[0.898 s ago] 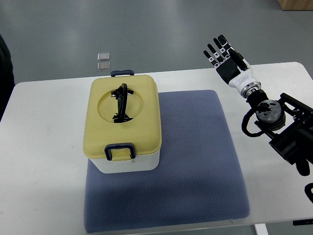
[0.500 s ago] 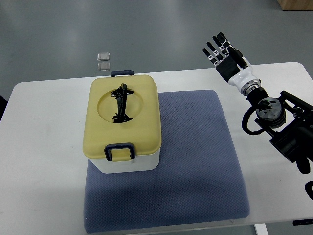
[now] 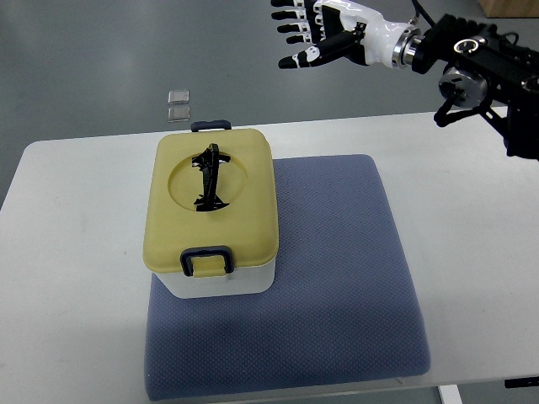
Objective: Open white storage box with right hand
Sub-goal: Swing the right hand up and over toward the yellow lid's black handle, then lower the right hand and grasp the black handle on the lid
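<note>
We see the white storage box, yellow lid latched shut, on a blue mat covering part of the worktop. Our right hand hovers far behind, fingers spread, holding nothing, ready to reach.

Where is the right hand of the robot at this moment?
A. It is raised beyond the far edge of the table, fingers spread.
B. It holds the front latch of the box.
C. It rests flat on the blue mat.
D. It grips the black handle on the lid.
A: the right hand hangs open above the floor past the table, clear of the storage box.
</note>
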`<state>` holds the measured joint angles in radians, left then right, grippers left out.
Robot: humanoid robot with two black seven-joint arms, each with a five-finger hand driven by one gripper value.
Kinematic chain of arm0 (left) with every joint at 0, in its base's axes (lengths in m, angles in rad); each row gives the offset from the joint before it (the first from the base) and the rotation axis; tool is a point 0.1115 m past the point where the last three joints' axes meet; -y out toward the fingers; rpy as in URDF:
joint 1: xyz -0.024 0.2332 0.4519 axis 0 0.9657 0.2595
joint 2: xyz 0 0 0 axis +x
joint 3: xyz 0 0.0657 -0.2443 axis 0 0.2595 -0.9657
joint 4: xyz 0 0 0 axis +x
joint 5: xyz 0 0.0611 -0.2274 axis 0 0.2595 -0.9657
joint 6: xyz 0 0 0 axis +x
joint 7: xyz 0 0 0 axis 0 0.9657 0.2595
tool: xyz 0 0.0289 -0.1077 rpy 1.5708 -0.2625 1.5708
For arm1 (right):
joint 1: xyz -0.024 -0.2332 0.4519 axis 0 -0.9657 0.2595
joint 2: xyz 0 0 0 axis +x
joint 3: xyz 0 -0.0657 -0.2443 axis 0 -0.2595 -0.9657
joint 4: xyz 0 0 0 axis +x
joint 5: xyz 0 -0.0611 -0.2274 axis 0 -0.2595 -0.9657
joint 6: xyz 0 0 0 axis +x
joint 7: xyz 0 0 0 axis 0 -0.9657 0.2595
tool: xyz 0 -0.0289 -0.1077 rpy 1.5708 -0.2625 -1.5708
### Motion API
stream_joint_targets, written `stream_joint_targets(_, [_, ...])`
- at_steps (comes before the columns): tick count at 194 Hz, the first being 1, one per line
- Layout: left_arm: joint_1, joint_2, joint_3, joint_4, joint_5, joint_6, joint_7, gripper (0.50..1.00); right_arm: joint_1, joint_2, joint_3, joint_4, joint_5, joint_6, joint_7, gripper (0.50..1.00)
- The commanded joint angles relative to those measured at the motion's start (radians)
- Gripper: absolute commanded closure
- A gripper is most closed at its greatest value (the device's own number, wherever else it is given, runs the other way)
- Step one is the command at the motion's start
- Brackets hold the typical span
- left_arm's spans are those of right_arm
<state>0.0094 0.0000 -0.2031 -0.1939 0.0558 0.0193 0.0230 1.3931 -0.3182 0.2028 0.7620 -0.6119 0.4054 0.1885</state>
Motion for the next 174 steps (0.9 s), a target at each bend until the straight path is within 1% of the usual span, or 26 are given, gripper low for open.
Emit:
stream_joint_targets(1, [0.0,0.0,0.001,-0.001,-0.001,-0.002,0.0,0.5,0.175,-0.002,-0.191,0.068,-0.146,0.03,0.008,0.566])
stream_joint_targets(9, [0.001,0.0,0.001,-0.001,-0.001,-0.002,0.0,0.5,0.251,-0.001,-0.28,0.096,-0.187,0.033,0.017,0.566])
stream_joint_targets(18, [0.001,0.0,-0.001,-0.001,-0.001,-0.002,0.0,0.5,0.342,0.001,-0.387,0.141,-0.261,0.027,0.043,0.566])
stream_joint_targets(26, [0.001,0.0,-0.001,-0.001,-0.001,-0.002,0.0,0.5,0.391,0.004,-0.433,0.174,-0.316,0.021,0.065,0.566])
stream_joint_targets(34, [0.001,0.0,0.001,-0.001,-0.001,-0.002,0.0,0.5,0.438,0.01,-0.479,0.215,-0.385,-0.002,0.097,0.568])
stream_joint_targets(37, [0.001,0.0,0.001,0.001,-0.001,-0.002,0.0,0.5,0.455,0.011,-0.496,0.229,-0.417,-0.025,0.114,0.568])
stream_joint_targets(39, [0.001,0.0,0.001,0.001,-0.001,-0.002,0.0,0.5,0.455,0.011,-0.496,0.229,-0.417,-0.025,0.114,0.568])
stream_joint_targets(46, [0.001,0.0,0.001,0.001,-0.001,-0.002,0.0,0.5,0.472,0.013,-0.516,0.257,-0.474,-0.082,0.152,0.568])
stream_joint_targets(54, [0.001,0.0,0.001,-0.001,-0.001,-0.002,0.0,0.5,0.477,0.016,-0.526,0.283,-0.523,-0.129,0.189,0.568])
stream_joint_targets(58, [0.001,0.0,0.001,-0.001,-0.001,-0.002,0.0,0.5,0.477,0.016,-0.527,0.289,-0.534,-0.138,0.197,0.568])
stream_joint_targets(60, [0.001,0.0,0.001,-0.001,-0.001,-0.002,0.0,0.5,0.477,0.018,-0.531,0.299,-0.555,-0.158,0.215,0.568])
stream_joint_targets(74, [0.001,0.0,-0.001,-0.001,-0.001,-0.002,0.0,0.5,0.471,0.028,-0.56,0.323,-0.608,-0.207,0.266,0.57])
stream_joint_targets(85, [0.001,0.0,-0.007,0.001,-0.002,-0.002,-0.002,0.5,0.468,0.042,-0.595,0.323,-0.637,-0.247,0.287,0.572])
stream_joint_targets(91, [0.001,0.0,-0.009,0.001,-0.002,-0.002,-0.002,0.5,0.466,0.047,-0.606,0.323,-0.643,-0.267,0.293,0.572])
stream_joint_targets(100, [0.001,0.0,-0.009,0.004,-0.002,-0.002,0.0,0.5,0.466,0.054,-0.626,0.324,-0.647,-0.316,0.307,0.572])
stream_joint_targets(111, [0.001,0.0,-0.009,0.008,-0.002,-0.002,-0.002,0.5,0.463,0.062,-0.634,0.324,-0.649,-0.345,0.315,0.572])
stream_joint_targets(174, [0.001,0.0,-0.01,0.01,-0.002,-0.001,-0.002,0.5,0.397,0.117,-0.645,0.306,-0.669,-0.39,0.312,0.576])
